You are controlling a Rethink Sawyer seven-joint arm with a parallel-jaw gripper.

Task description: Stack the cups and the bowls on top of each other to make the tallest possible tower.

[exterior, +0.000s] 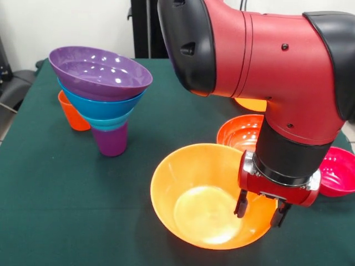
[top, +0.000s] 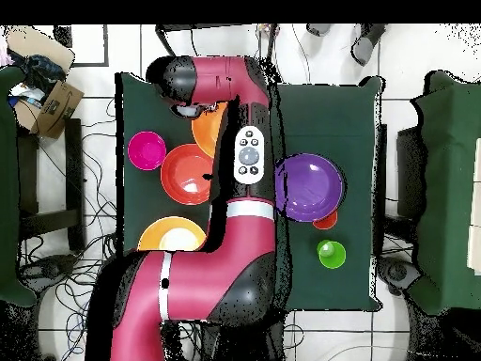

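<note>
The tower stands at the left of the front view: a purple tumbler (exterior: pixel 111 139) carries a teal bowl (exterior: pixel 108 121), a blue bowl (exterior: pixel 100 104) and a purple bowl (exterior: pixel 100 72) on top. From overhead only the purple bowl (top: pixel 313 186) shows. A large orange bowl (exterior: pixel 194 194) sits upright at the front, partly under the arm in the overhead view (top: pixel 203 133). My gripper (exterior: pixel 260 211) is open and straddles its right rim, one finger inside and one outside. The orange cup (exterior: pixel 72 111) stands behind the tower, and the green cup (top: pixel 330 254) shows only from overhead.
A shallow red-orange bowl (exterior: pixel 241 130) lies just behind the large orange bowl. A magenta bowl (exterior: pixel 339 172) is at the right edge. A second orange bowl (top: pixel 172 235) sits near the robot's base, mostly behind the arm in the front view (exterior: pixel 252 104).
</note>
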